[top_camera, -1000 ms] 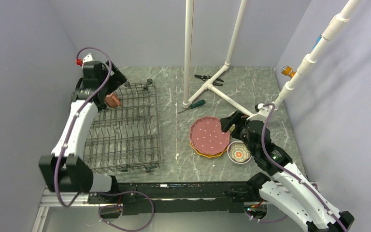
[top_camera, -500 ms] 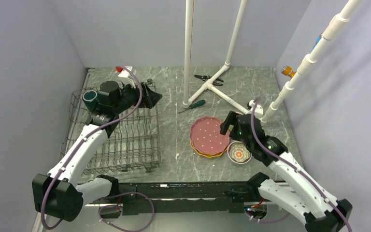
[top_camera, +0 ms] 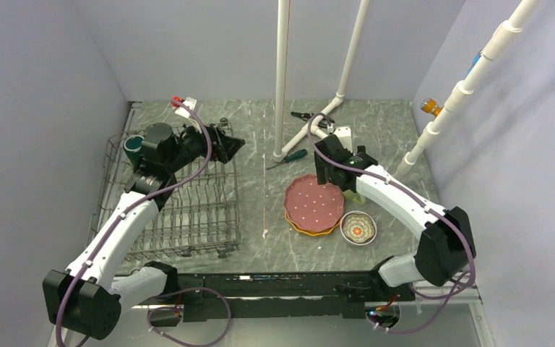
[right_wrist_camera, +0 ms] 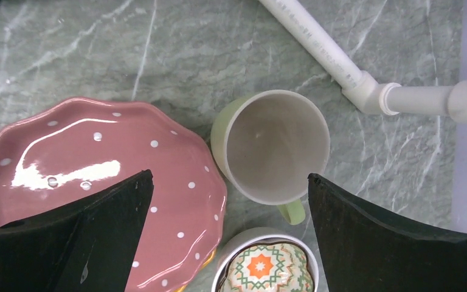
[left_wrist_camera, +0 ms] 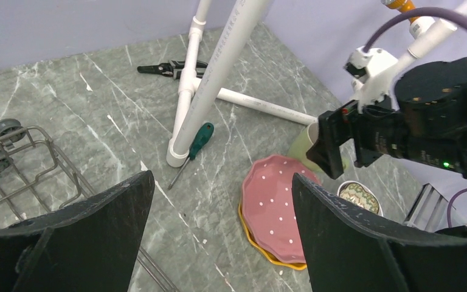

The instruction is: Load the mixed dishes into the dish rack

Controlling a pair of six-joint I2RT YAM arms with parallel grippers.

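Observation:
The grey wire dish rack (top_camera: 188,217) stands at the left, with a dark green mug (top_camera: 133,146) in its far left corner. My left gripper (top_camera: 233,146) is open and empty above the rack's far right corner (left_wrist_camera: 12,146). The pink dotted plate (top_camera: 312,201) lies on the yellow-orange plate (top_camera: 311,230). The floral bowl (top_camera: 358,228) sits to their right. My right gripper (right_wrist_camera: 229,176) is open and empty above the upright light green mug (right_wrist_camera: 270,146), with the pink plate (right_wrist_camera: 97,176) on its left and the bowl (right_wrist_camera: 267,267) below. The salmon mug and second bowl are out of view.
A white pipe frame (top_camera: 282,79) rises from the table's middle back, with a foot pipe (right_wrist_camera: 340,61) right behind the light green mug. A green-handled screwdriver (top_camera: 291,156) and pliers (top_camera: 307,116) lie by its base. Grey walls close in left and right.
My left arm has swung from the rack's far left to its far right, uncovering the dark green mug; the salmon mug no longer shows. My right arm has come down lower above the light green mug.

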